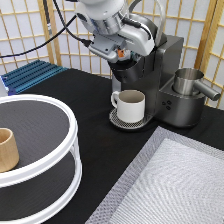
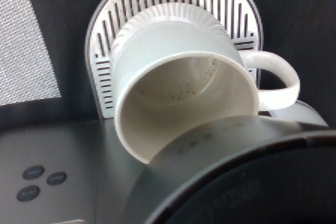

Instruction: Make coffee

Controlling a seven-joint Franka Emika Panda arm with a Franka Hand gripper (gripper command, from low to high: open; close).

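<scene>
Overhead, in the exterior view, the gripper [image 1: 131,54] hangs at the top of the coffee machine [image 1: 150,75], roughly at 12 o'clock from the white mug [image 1: 131,105]. Its fingers are hidden against the dark machine head, so whether they are spread, pinched or carrying anything cannot be told. The mug stands upright on the round drip tray [image 1: 117,120] beneath the brew head, handle toward 9 o'clock. A steel jug [image 1: 187,81] sits on the machine's side platform at about 3 o'clock from the mug. At 8 o'clock, well apart, a tan wooden cup [image 1: 7,148] rests on the upper tier of a white two-level stand [image 1: 57,150]. A grey mesh mat [image 1: 170,185] fills the 5 o'clock corner, and a blue ribbed rack [image 1: 30,75] lies at 10 o'clock near the screen.

Closer, in the wrist view, the mug [image 2: 187,100] is seen from above on the slotted tray [image 2: 105,75]; its bowl holds no liquid, only faint specks. Three buttons [image 2: 41,181] show on the machine's grey body, and the dark curved rim of the machine head crosses the near corner.

No coffee pod appears clearly in either view; it may be inside the machine, but that cannot be told. Judging by the placed, empty mug, the cup step looks done and brewing has not yet produced a drink.
</scene>
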